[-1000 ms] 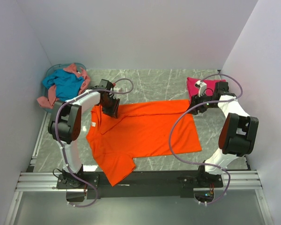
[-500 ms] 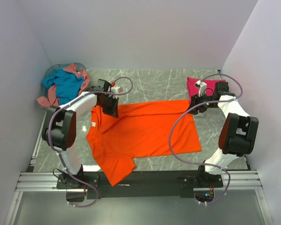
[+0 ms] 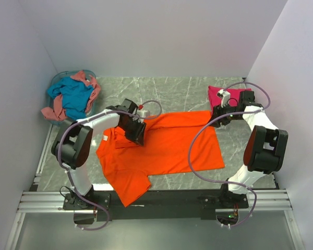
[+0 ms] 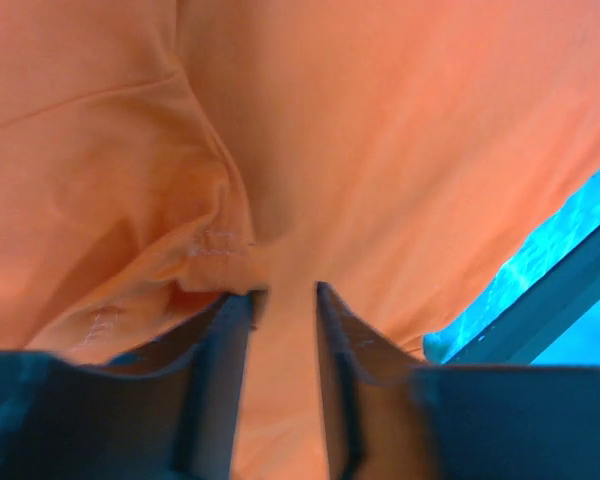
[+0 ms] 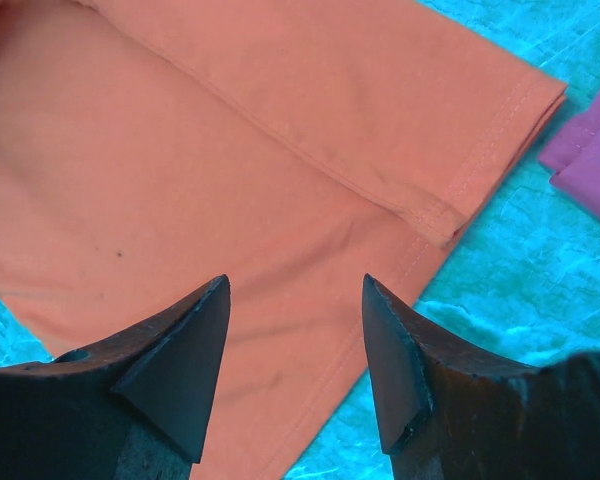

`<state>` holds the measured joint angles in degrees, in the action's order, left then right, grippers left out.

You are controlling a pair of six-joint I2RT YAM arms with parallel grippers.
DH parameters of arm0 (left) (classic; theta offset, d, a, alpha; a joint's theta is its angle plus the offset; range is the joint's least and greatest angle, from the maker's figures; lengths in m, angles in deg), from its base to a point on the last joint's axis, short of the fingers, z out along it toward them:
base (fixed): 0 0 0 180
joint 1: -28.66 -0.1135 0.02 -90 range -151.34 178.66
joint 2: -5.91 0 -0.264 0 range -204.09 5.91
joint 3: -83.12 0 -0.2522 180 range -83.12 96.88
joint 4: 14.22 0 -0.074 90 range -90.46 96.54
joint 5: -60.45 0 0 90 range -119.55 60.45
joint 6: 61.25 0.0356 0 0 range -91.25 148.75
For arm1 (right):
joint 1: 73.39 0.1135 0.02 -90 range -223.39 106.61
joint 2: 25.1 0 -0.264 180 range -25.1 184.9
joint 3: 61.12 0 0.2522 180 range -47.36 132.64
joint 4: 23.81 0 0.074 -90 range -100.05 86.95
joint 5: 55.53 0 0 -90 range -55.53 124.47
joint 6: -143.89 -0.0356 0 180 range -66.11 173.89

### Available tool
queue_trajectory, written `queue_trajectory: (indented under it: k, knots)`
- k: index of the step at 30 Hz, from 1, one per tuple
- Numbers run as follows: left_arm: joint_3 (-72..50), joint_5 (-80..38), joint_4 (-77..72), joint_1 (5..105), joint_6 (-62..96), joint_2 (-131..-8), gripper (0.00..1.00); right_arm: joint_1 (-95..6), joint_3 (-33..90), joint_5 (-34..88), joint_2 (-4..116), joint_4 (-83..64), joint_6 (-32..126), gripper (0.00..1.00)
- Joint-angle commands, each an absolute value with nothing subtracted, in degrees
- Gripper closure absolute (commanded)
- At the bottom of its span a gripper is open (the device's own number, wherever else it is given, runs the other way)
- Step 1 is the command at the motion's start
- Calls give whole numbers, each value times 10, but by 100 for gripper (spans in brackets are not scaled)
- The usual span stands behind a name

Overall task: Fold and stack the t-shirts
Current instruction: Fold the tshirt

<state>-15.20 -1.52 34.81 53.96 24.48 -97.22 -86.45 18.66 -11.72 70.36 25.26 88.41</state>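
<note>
Mid-table, orange shirt [image 3: 161, 148] lies spread; left gripper [image 3: 136, 132] opens just over its far-left sleeve, looks like sleeve fold-in step; right gripper [image 3: 220, 116] hangs with jaws apart over far-right hem. Next: lay sleeve flat

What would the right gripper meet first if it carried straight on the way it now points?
Most likely the orange t-shirt: the right gripper, jaws open, points down at its cloth near the folded hem corner. The magenta t-shirt lies off to one side. How far above the cloth it hangs is unclear.
</note>
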Motion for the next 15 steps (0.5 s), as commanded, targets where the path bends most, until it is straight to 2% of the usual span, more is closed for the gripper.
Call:
queue_trajectory:
  k: [1,6,8,15]
  knots:
    - [-149,-57,350,563,220,-947,61,-867,185,-128,674,248,883,37]
    - [-135,-125,334,566,201,-853,43,-867,186,-130,675,247,882,37]
    - [-138,-187,326,564,195,-833,28,-867,185,-132,677,246,880,37]
    - [-164,-248,292,556,188,-833,29,-867,183,-131,676,249,888,37]
